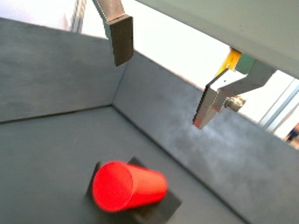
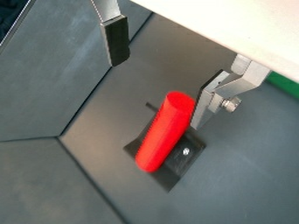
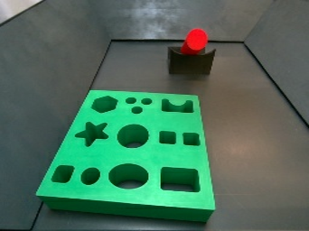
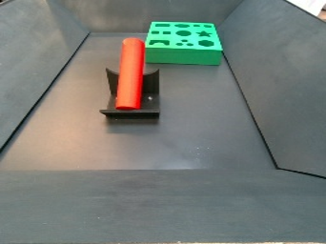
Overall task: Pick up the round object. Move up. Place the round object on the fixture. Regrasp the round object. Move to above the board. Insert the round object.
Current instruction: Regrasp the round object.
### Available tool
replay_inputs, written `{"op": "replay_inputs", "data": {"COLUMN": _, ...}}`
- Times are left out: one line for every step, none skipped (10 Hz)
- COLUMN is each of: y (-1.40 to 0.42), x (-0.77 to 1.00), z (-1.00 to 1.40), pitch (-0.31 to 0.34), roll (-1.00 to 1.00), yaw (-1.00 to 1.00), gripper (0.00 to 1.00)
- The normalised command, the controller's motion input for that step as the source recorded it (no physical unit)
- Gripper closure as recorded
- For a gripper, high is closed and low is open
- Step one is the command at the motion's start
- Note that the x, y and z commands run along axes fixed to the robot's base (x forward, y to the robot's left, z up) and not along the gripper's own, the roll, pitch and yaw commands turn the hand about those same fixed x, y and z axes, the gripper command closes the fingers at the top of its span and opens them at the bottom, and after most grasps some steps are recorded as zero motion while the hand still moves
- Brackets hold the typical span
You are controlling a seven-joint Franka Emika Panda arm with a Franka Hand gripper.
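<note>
The red cylinder peg [image 4: 129, 72] lies lengthwise in the notch of the dark fixture [image 4: 132, 107], overhanging one end, on the dark grey bench [image 4: 192, 133]. The gripper [image 2: 163, 70] hangs above it, silver fingers [image 2: 114, 39] spread wide, holding nothing. The green board [image 3: 133, 153], with hexagon, star, circle and square holes, lies well apart. No readable writing anywhere.

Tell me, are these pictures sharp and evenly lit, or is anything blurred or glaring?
In both side views the red round object and green board look fairly sharp under soft, even light. In both wrist views the gripper is close and its fingers look soft; a bright, washed-out strip lies behind them. The fixture is dark, with little detail.
</note>
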Motion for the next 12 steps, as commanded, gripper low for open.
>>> {"op": "replay_inputs", "data": {"y": -0.06, "x": 0.28, "z": -0.02, "pitch": 0.235, "roll": 1.0, "yaw": 0.16, "gripper": 0.0}}
{"op": "replay_inputs", "data": {"y": -0.06, "x": 0.34, "z": -0.03, "pitch": 0.259, "roll": 1.0, "yaw": 0.21, "gripper": 0.0}}
{"op": "replay_inputs", "data": {"y": -0.07, "x": 0.4, "z": -0.03, "pitch": 0.275, "roll": 1.0, "yaw": 0.27, "gripper": 0.0}}
{"op": "replay_inputs", "data": {"y": -0.07, "x": 0.45, "z": -0.02, "pitch": 0.247, "roll": 0.87, "yaw": 0.29, "gripper": 0.0}}
{"op": "replay_inputs", "data": {"y": -0.07, "x": 0.54, "z": -0.03, "pitch": 0.186, "roll": 0.67, "yaw": 0.31, "gripper": 0.0}}
{"op": "replay_inputs", "data": {"y": -0.08, "x": 0.6, "z": -0.03, "pitch": 0.14, "roll": 0.53, "yaw": 0.31, "gripper": 0.0}}
{"op": "replay_inputs", "data": {"y": -0.07, "x": 0.64, "z": -0.03, "pitch": 0.114, "roll": 0.44, "yaw": 0.31, "gripper": 0.0}}
{"op": "replay_inputs", "data": {"y": -0.06, "x": 0.72, "z": -0.02, "pitch": 0.056, "roll": 0.25, "yaw": 0.28, "gripper": 0.0}}
{"op": "replay_inputs", "data": {"y": -0.06, "x": 0.75, "z": -0.01, "pitch": 0.025, "roll": 0.2, "yaw": 0.25, "gripper": 0.0}}
{"op": "replay_inputs", "data": {"y": -0.07, "x": 0.76, "z": -0.02, "pitch": 0.006, "roll": 0.19, "yaw": 0.23, "gripper": 0.0}}
{"op": "replay_inputs", "data": {"y": -0.07, "x": 0.77, "z": -0.02, "pitch": 0.001, "roll": 0.18, "yaw": 0.21, "gripper": 0.0}}
{"op": "replay_inputs", "data": {"y": -0.07, "x": 0.77, "z": -0.02, "pitch": -0.001, "roll": 0.18, "yaw": 0.16, "gripper": 0.0}}
